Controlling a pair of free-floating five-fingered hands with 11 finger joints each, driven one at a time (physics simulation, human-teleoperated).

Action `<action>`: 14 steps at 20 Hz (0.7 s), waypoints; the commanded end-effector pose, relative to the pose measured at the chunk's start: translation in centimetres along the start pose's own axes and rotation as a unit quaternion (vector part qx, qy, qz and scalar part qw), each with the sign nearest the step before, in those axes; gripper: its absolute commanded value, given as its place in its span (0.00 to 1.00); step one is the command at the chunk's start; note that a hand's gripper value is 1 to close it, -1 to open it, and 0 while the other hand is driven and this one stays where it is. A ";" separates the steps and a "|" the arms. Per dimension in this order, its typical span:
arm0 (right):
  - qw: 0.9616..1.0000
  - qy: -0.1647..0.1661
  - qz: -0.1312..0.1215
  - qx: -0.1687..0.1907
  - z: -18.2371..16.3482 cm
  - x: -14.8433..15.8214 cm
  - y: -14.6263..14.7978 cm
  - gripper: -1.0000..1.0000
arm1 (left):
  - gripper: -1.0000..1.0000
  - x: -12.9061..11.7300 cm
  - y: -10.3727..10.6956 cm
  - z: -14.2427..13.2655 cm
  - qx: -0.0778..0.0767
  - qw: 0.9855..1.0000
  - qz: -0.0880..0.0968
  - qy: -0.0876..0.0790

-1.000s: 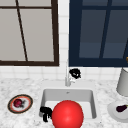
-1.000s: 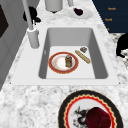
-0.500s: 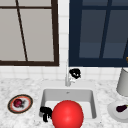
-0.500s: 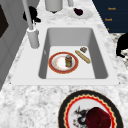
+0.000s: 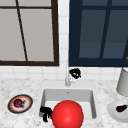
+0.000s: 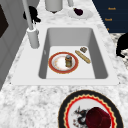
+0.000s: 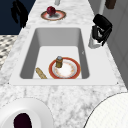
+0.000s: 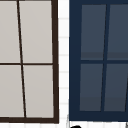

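Left robot hand (image 5: 45,113) hangs at the sink's (image 5: 93,105) front-left rim, fingers curled, holding nothing. Right robot hand (image 5: 75,73), fingers curled, sits beside the faucet (image 5: 67,80), apparently gripping nothing. Below both, the jar (image 6: 68,60) stands on the red-rimmed plate (image 6: 53,68), untouched.

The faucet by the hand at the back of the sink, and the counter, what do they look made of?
The faucet looks like smooth pale-grey metal, though its even matte shading could be plastic. The counter looks like polished stone: white with grey speckled veining. The right hand is at the faucet.
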 end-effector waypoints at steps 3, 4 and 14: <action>1.000 0.005 0.001 -0.004 0.5 0.2 0.0 1.00 | 0.50 0.0 0.0 0.0 0.000 1.000 0.000 0.000; 1.000 0.006 0.003 -0.002 0.0 -0.3 -0.4 0.00 | 0.50 0.0 0.0 0.0 0.000 1.000 0.000 0.000; 0.997 -0.043 -0.039 0.047 -1.0 -7.2 -2.6 0.00 | 0.50 0.0 0.0 0.0 0.000 1.000 0.000 0.000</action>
